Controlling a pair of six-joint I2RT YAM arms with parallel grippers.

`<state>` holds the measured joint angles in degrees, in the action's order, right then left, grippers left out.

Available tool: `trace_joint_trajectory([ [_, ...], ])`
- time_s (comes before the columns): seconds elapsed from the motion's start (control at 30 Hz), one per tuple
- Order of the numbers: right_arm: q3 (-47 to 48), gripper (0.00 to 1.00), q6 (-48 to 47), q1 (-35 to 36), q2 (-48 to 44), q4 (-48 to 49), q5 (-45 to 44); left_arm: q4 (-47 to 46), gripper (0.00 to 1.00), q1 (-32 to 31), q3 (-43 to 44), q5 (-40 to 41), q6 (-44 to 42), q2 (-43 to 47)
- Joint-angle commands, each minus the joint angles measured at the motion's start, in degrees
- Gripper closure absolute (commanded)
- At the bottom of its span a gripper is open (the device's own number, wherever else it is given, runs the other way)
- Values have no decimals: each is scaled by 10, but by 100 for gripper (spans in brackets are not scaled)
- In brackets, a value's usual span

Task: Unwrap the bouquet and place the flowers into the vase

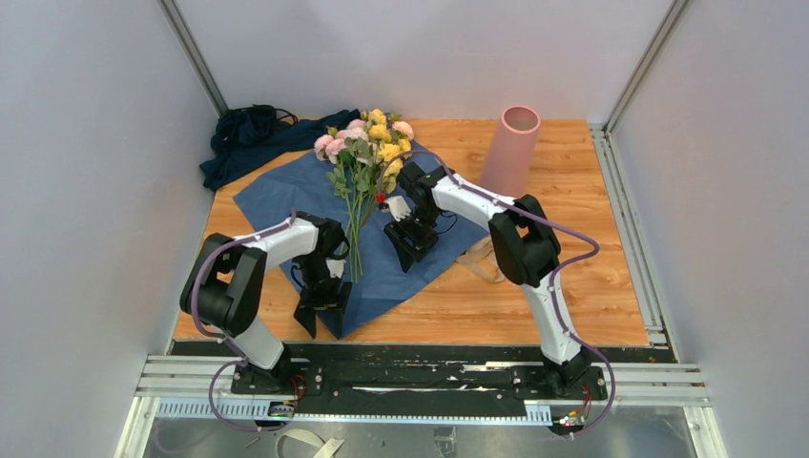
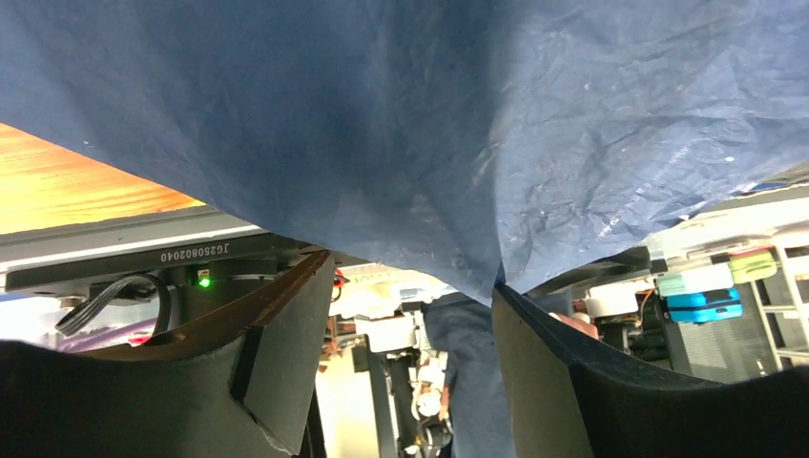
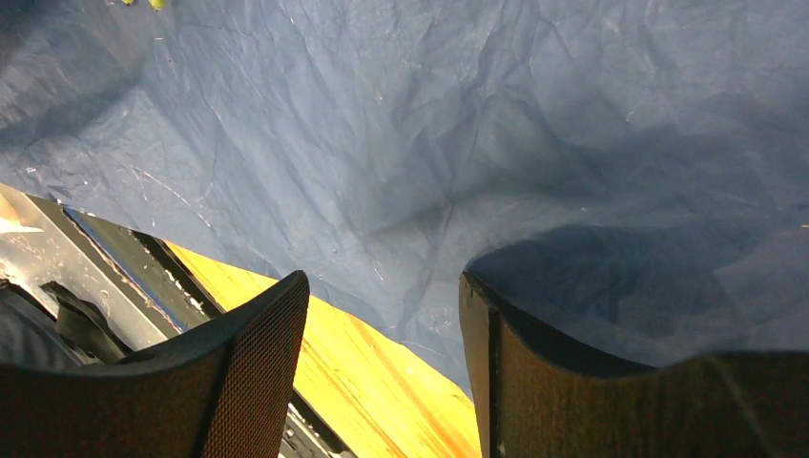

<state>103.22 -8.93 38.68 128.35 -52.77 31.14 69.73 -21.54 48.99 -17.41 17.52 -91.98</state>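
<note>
The bouquet lies unwrapped: its blue paper wrap (image 1: 401,277) is spread flat on the table, with the flowers (image 1: 367,143) on it, blooms at the far end and green stems (image 1: 355,239) running toward me. The pink vase (image 1: 510,148) stands upright at the back right. My left gripper (image 1: 322,320) hangs open over the paper's near corner. In the left wrist view the paper (image 2: 429,124) drapes just beyond the open left gripper (image 2: 412,277), its corner touching the right fingertip. My right gripper (image 1: 412,246) is open just right of the stems, over the paper (image 3: 429,143); nothing sits between the right gripper (image 3: 383,279) fingers.
A dark navy cloth heap (image 1: 248,134) lies at the back left, partly off the wooden table (image 1: 572,286). A tan raffia ribbon (image 1: 482,258) lies on the wood by the right arm. Grey walls close in both sides.
</note>
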Motion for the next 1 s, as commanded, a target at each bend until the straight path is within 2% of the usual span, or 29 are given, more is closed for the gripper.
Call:
trace_joint_trajectory([
  [0.0, -15, 37, -1, -5, 0, -4, -52, 19, 32, -6, 30, -4, -24, -11],
  [0.2, 13, 37, -6, -6, -23, -5, -53, 64, 33, -11, 125, 25, -4, 28],
  [0.33, 46, 37, -7, -5, -25, -15, -53, 33, 33, -20, 195, 48, 23, 40],
  [0.43, 77, 38, -6, -7, -14, -22, -51, -27, 33, -21, 226, 0, 22, 16],
  [0.53, 98, 39, -3, -9, -14, -22, -54, -55, 34, -25, 229, -116, -15, -52],
  [0.57, 103, 39, -3, -9, -17, -19, -56, -55, 35, -32, 226, -127, -23, -66],
  [0.63, 113, 39, -1, -10, -23, -9, -68, -60, 35, -42, 205, -126, -34, -95],
  [0.83, 129, 39, 18, -19, -38, 20, -118, -150, 36, -45, 85, -125, -35, -90],
  [0.97, 111, 39, 36, -22, -70, 73, -148, -161, 37, -45, 78, -99, -54, -117],
])
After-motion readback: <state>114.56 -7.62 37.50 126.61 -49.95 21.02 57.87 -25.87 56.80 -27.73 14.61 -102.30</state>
